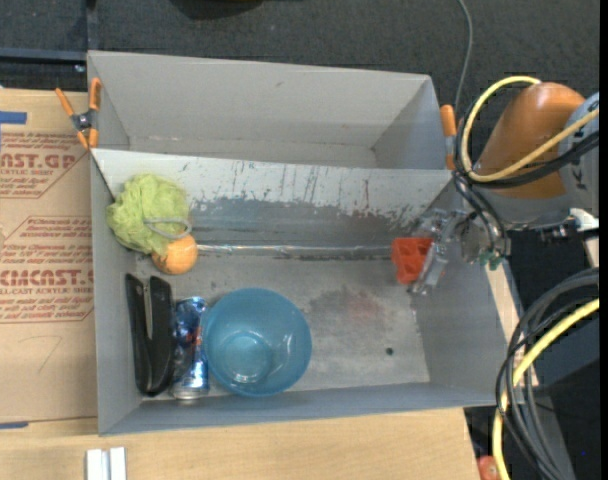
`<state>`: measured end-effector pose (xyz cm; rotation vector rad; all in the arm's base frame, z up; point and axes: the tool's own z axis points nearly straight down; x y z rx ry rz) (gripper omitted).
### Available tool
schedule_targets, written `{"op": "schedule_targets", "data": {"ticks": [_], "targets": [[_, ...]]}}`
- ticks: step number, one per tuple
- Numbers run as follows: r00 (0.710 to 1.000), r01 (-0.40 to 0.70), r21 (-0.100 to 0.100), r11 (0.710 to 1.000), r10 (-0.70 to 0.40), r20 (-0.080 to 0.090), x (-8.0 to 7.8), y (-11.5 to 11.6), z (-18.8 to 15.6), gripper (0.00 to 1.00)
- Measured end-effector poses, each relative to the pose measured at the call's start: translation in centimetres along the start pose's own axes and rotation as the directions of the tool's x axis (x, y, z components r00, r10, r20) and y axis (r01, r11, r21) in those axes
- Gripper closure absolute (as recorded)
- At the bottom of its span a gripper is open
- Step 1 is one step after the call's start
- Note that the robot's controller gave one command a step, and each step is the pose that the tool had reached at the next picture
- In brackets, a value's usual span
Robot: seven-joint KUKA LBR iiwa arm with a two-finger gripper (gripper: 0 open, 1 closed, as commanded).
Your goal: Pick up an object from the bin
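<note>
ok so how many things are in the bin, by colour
green: 1, fuzzy puff
orange: 2, ball and block by the gripper
blue: 2, bowl and can
black: 1, stapler
total: 6

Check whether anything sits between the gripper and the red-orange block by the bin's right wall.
Nothing visible does. The gripper is right beside the red-orange block, with bare floor of the bin around them; the blue bowl lies well to the left.
</note>
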<state>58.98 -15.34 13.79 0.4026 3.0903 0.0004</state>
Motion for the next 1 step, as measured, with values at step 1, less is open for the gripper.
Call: {"op": "schedule_targets", "data": {"ticks": [1], "targets": [[1.000,0.000,-0.001,1.000,0.000,0.001,-0.10,0.05,-3.15,1.00]]}}
